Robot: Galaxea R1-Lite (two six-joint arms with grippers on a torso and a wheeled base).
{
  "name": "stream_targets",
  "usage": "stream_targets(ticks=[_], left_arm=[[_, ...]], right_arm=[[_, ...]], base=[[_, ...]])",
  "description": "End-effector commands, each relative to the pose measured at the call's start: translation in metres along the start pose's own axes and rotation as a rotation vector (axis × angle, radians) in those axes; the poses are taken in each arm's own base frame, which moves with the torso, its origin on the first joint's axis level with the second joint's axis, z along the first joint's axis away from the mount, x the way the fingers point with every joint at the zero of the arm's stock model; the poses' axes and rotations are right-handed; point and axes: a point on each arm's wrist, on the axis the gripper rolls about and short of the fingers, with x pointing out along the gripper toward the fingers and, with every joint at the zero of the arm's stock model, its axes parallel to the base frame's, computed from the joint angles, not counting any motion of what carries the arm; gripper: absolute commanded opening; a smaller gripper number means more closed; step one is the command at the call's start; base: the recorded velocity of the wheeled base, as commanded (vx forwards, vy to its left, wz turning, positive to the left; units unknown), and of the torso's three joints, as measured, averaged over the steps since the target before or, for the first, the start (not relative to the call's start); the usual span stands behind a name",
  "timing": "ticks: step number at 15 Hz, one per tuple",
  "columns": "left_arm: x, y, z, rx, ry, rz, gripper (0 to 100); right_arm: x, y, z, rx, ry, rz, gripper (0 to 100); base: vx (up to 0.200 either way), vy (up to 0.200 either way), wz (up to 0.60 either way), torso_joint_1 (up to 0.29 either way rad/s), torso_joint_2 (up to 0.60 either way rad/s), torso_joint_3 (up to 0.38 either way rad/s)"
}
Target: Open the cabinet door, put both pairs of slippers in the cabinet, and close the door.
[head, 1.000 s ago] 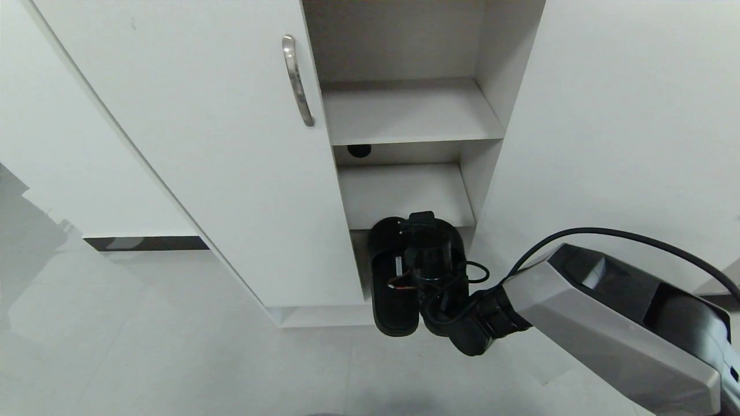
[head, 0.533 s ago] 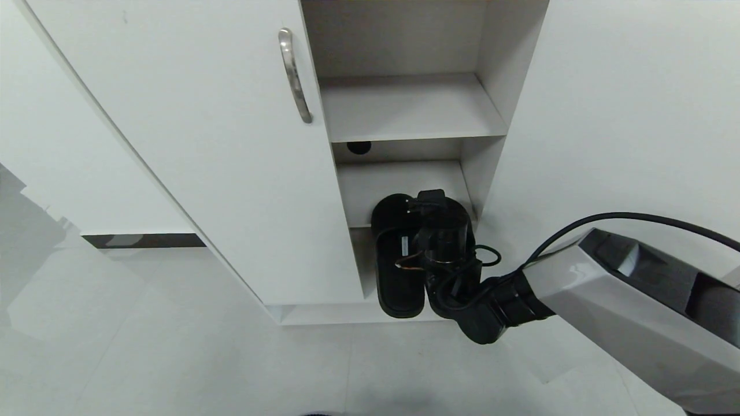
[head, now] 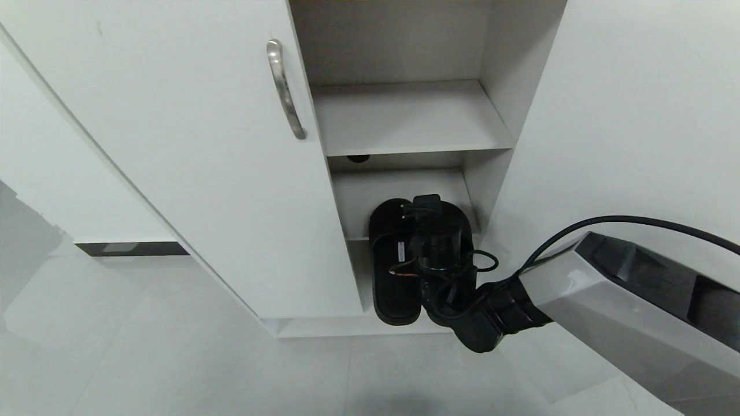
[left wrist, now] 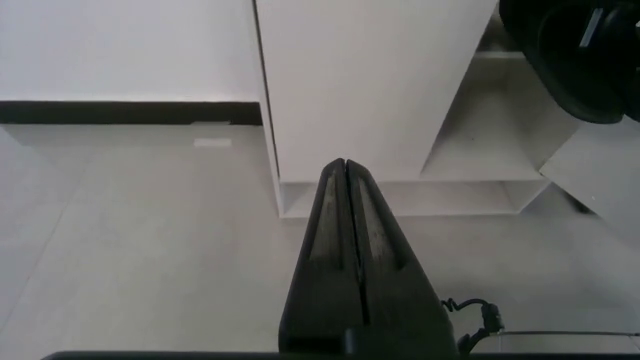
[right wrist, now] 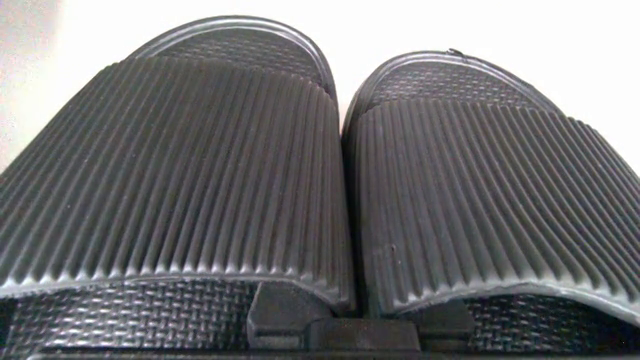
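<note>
Item: black slipper pair point(head: 396, 266), clamped in right gripper point(head: 429, 222), at open cabinet point(head: 404, 115). Left gripper point(left wrist: 345, 190) closed, empty. Step: stowing pair; next, likely push inward, release.

Light: bright, soft and even over the white cabinet door point(head: 191, 144) at left and the open door at right of the head view.
Shadows: the upper compartment point(head: 393, 40) lay dim at top centre, and a dark band sat under the shelf point(head: 404, 118).
Glare: the glossy floor point(head: 115, 346) mirrored pale shapes at lower left, and a highlight streaked the door handle point(head: 284, 86).
Contrast: the black slippers point(right wrist: 200, 170) loomed dark against a washed-out white backdrop.
</note>
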Motion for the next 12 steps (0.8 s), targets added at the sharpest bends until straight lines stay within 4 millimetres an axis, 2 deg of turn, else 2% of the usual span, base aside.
stream_targets(ticks=[1,5,7,10,12], left_arm=[[0.0,0.0,0.0,-0.002,-0.001,0.001,0],[0.0,0.0,0.0,-0.002,-0.001,0.001,0],[0.0,0.0,0.0,-0.002,-0.001,0.001,0],[0.0,0.0,0.0,-0.003,-0.001,0.001,0],[0.0,0.0,0.0,-0.005,-0.001,0.001,0]], right_arm=[[0.0,0.001,-0.003,-0.002,0.004,0.003,0],[0.002,0.002,-0.013,-0.013,0.021,0.001,0],[0.003,0.004,-0.025,-0.024,0.038,0.001,0],[0.006,0.005,-0.025,-0.017,0.029,-0.002,0],[0.006,0.005,-0.024,-0.013,0.024,-0.013,0]], base=[[0.2,0.0,0.0,0.002,0.0,0.002],[0.2,0.0,0.0,-0.001,0.0,0.006],[0.2,0.0,0.0,-0.002,0.0,0.005],[0.2,0.0,0.0,-0.002,0.0,0.002],[0.0,0.0,0.0,0.0,0.0,0.0]])
